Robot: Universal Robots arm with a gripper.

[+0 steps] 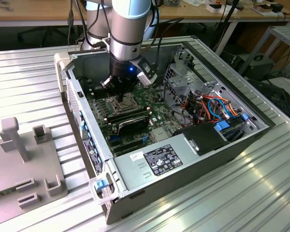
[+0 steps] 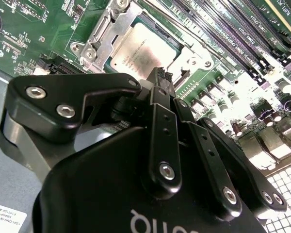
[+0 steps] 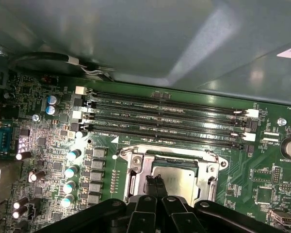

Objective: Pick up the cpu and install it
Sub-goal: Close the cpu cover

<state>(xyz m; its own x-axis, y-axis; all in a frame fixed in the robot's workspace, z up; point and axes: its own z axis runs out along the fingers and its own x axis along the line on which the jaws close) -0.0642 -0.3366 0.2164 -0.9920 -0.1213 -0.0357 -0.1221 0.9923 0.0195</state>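
On the exterior view's left a grey plastic jig point(image 1: 19, 159) sits on the ribbed table point(image 1: 261, 183); next along is the open PC case point(image 1: 82, 121), with the gripper point(image 1: 120, 98) reaching down over the motherboard; in both wrist views its fingers point(image 3: 150, 187) are pinched together, tips right at the cpu point(image 3: 180, 177), which lies flat in its socket point(image 3: 133, 167) beside the RAM slots point(image 3: 165, 121); orange and blue cables point(image 1: 217, 108) bunch up further right.

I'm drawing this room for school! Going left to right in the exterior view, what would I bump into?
Grey plastic stand with slots → robot's black hand → bundle of orange and blue cables → grey metal rack.
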